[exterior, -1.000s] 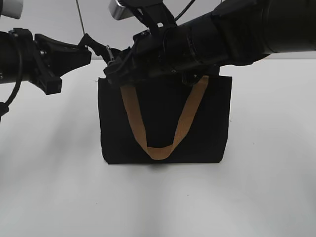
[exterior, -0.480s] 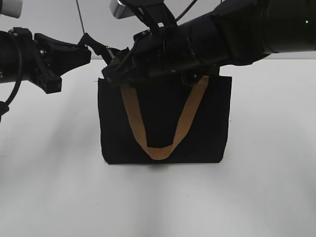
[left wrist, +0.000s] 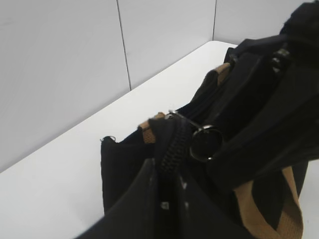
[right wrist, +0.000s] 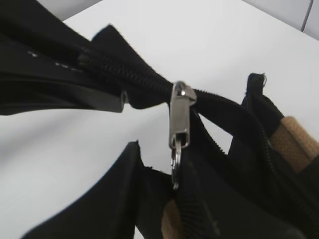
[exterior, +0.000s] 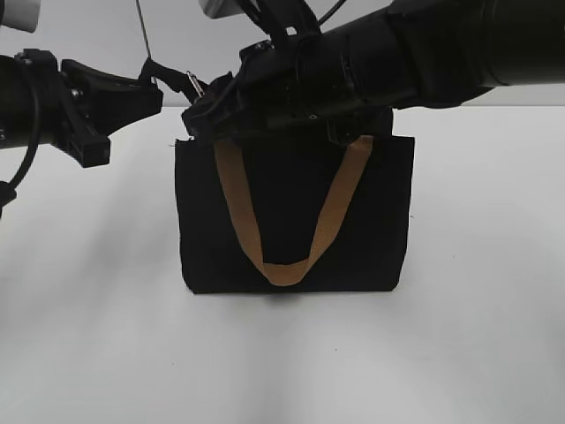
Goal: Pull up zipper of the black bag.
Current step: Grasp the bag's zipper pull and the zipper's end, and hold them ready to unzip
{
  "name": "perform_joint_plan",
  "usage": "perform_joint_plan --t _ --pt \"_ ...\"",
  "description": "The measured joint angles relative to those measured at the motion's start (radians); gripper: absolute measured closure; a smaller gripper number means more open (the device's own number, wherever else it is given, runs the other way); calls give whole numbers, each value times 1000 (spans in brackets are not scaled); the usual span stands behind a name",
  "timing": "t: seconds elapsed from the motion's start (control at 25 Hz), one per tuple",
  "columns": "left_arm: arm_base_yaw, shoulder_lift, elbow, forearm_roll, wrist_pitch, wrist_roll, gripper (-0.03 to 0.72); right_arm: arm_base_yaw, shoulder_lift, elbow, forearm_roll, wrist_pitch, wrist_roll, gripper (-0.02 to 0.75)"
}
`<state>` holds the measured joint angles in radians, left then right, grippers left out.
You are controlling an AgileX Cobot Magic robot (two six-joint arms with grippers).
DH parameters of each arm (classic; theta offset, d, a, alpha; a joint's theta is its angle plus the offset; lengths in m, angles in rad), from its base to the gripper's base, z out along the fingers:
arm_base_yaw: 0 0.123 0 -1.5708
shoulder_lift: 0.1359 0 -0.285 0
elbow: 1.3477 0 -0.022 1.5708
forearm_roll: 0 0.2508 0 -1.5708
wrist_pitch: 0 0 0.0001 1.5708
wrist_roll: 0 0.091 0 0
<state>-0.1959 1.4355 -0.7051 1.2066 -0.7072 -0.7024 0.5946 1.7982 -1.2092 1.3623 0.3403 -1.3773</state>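
Observation:
The black bag (exterior: pixel 291 221) stands on the white table, with a tan handle (exterior: pixel 282 269) hanging down its front. The silver zipper (exterior: pixel 192 82) is at the top left corner of the bag. In the right wrist view its slider (right wrist: pixel 179 117) sits on the black zip line, and its ring runs down into my right gripper (right wrist: pixel 174 194), which is closing on it. My right gripper (exterior: pixel 201 104) reaches across from the right. My left gripper (exterior: pixel 152 69) is shut on the end of the zip line, seen between its fingers (left wrist: pixel 167 174), next to the zipper's ring (left wrist: pixel 204 143).
The white table (exterior: pixel 88 336) runs wide on all sides of the bag. A pale wall with panel seams (left wrist: pixel 122 45) stands behind the table. A thin rod (exterior: pixel 141 31) rises behind the left arm.
My right gripper has shifted a little up, and the silver zipper shows higher at the bag's corner. The left arm has not moved.

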Motion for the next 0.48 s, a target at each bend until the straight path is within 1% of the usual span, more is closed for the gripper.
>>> perform_joint_plan --t 0.48 --pt "0 0 0 0 2 0 662 0 -5 0 -10 4 51 738"
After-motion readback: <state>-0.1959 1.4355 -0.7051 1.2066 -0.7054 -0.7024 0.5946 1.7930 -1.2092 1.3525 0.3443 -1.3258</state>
